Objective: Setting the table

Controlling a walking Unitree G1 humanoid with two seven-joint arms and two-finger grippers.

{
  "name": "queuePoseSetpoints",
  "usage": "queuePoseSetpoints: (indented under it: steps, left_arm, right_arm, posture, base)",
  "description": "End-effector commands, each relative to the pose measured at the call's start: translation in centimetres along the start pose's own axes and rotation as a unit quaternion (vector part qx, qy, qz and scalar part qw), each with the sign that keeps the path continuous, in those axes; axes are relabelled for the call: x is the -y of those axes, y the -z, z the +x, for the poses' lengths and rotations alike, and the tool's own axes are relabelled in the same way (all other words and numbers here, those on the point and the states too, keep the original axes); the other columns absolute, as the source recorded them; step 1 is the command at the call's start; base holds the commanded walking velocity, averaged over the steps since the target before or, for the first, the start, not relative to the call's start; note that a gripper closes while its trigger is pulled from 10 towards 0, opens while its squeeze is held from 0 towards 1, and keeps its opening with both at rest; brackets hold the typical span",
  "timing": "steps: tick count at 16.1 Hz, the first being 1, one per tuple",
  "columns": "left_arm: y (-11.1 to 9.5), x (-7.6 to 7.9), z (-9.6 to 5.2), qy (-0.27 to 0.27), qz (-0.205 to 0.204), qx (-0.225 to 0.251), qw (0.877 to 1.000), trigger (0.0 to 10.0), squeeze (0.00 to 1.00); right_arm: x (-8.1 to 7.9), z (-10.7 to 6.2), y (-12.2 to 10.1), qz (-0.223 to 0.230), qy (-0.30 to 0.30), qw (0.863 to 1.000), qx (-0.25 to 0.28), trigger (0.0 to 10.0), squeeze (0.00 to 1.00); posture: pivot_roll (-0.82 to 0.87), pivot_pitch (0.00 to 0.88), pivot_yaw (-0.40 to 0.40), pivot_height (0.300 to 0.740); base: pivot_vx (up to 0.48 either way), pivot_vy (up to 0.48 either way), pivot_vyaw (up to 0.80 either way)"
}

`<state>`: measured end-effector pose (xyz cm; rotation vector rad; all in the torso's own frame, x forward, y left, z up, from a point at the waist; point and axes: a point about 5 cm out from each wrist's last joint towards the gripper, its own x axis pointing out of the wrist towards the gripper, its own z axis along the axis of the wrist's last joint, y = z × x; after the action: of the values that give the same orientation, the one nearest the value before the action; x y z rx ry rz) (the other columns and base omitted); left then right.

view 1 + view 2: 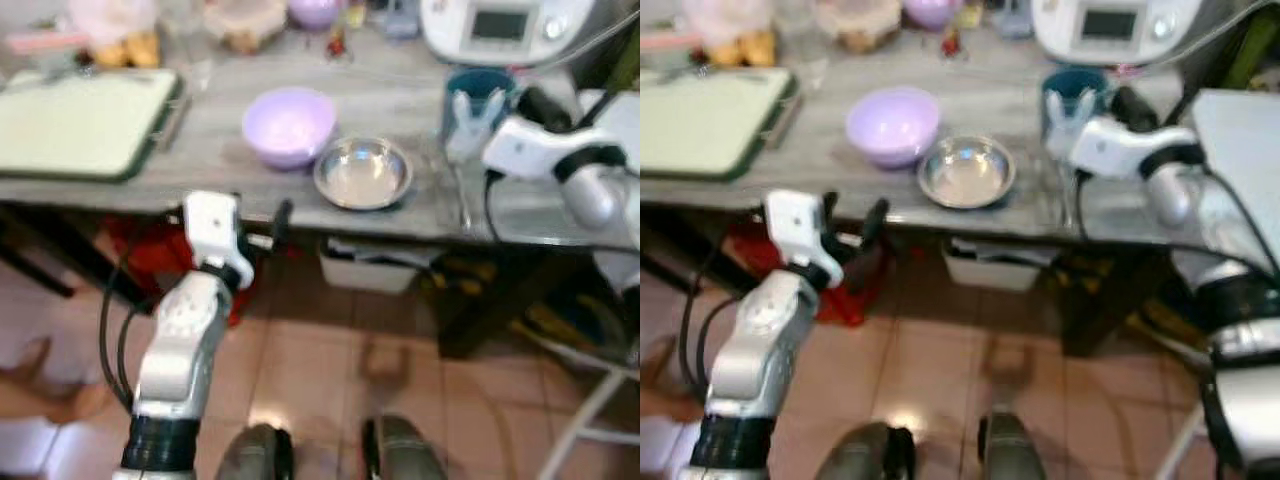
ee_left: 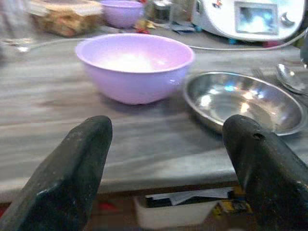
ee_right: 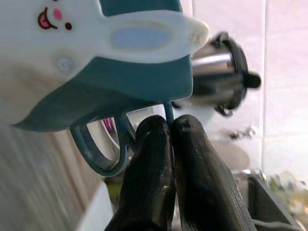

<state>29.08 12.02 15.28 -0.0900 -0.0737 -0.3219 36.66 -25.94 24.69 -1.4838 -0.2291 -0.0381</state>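
Note:
A lilac bowl (image 1: 288, 125) and a shallow steel bowl (image 1: 363, 172) sit side by side on the grey wooden table (image 1: 210, 160). My left gripper (image 2: 168, 126) is open, held level with the table's front edge just before both bowls, and holds nothing. Held up above the table to the right is a teal mug (image 1: 480, 92) with a white bunny figure on its side. My right gripper (image 3: 169, 124) is shut on the mug's thin handle (image 3: 103, 159), its arm reaching in from the right.
A pale green board (image 1: 80, 120) lies at the table's left and a white appliance (image 1: 505, 25) stands at the back. A spoon (image 2: 291, 77) lies beside the steel bowl. Under the table are a white bin (image 1: 370, 268) and red items (image 1: 150, 250).

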Motion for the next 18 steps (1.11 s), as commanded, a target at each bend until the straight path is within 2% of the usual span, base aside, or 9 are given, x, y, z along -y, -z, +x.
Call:
queuePoseSetpoints:
  steps: [1, 5, 14, 15, 18]
  left_arm:
    - [-0.1, -0.9, -0.7, -0.013, 0.008, -0.003, 1.0, 10.0, 0.0]
    - [-0.3, -0.9, -1.0, -0.008, 0.011, -0.002, 1.0, 10.0, 0.0]
    - [-0.8, -1.0, -1.5, -0.009, 0.001, 0.007, 1.0, 10.0, 0.0]
    - [-0.9, -1.1, -1.7, -0.015, -0.01, 0.012, 1.0, 10.0, 0.0]
    - [-1.0, -1.3, -2.0, -0.017, -0.006, 0.013, 1.0, 10.0, 0.0]
  right_arm:
    - [1.1, 0.6, -0.8, -0.009, 0.019, 1.0, 0.021, 0.0, 0.0]
    - [1.1, 1.0, 0.0, -0.019, 0.02, 1.0, 0.006, 0.0, 0.0]
    - [1.1, 1.1, 0.1, -0.023, 0.022, 0.999, 0.016, 0.0, 0.0]
    - [1.0, 1.2, -0.1, -0.021, 0.023, 0.999, 0.019, 0.0, 0.0]
    - [0.8, 1.6, -0.4, -0.018, 0.022, 0.999, 0.022, 0.0, 0.0]
  posture:
    - [-0.05, 0.141, 0.053, 0.74]
    - [-0.04, 0.157, 0.061, 0.74]
    - [-0.04, 0.17, 0.054, 0.74]
    - [-0.04, 0.173, 0.054, 0.74]
    - [-0.03, 0.18, 0.056, 0.74]
  base:
    - [0.0, 0.0, 0.0]
    - [0.255, 0.0, 0.0]
    - [0.351, 0.0, 0.0]
    - [0.0, 0.0, 0.0]
    - [0.0, 0.0, 0.0]
